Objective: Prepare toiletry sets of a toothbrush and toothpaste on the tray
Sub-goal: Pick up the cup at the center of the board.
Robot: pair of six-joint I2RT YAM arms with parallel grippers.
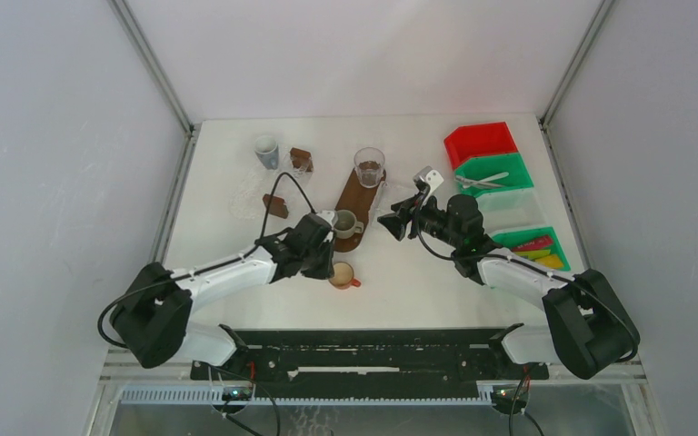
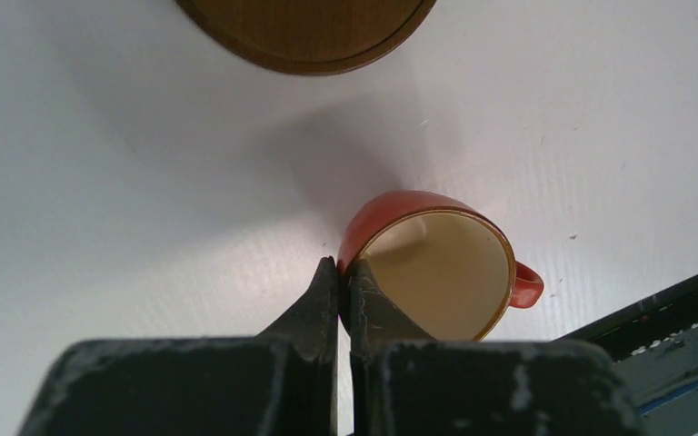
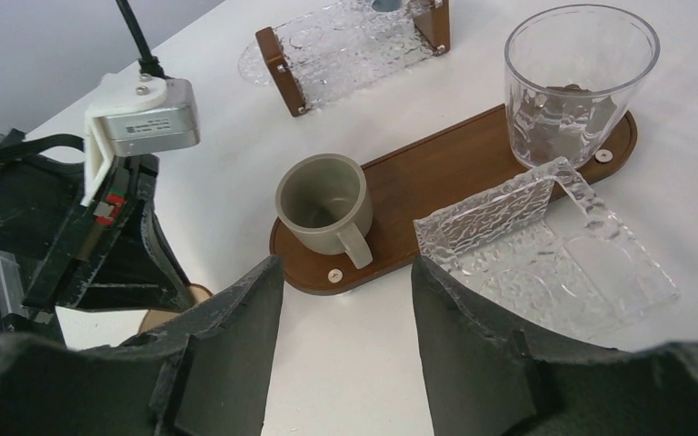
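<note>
The left hand (image 2: 339, 268) is down at the red cup (image 2: 436, 272), fingers together and pinching its rim, one finger outside the wall and one inside. The cup stands upright on the white surface (image 2: 145, 182), just near of the rounded end of the wooden tray (image 3: 436, 182).

Over to the right hand (image 3: 344, 268): its fingers are apart with nothing between them, and it hovers above the surface beside the tray.

On that tray we have a grey mug (image 3: 323, 204) at the near end and a clear glass (image 3: 577, 82) at the far end. A clear textured dish (image 3: 545, 245) overlaps the tray's edge.

The toothpaste is well off to the right. The pink-red tube (image 1: 533, 242) and a yellow-green tube (image 1: 545, 258) lie in the nearest green bin (image 1: 559, 238). A pale toothbrush (image 1: 482, 182) lies in the green bin behind it.
</note>
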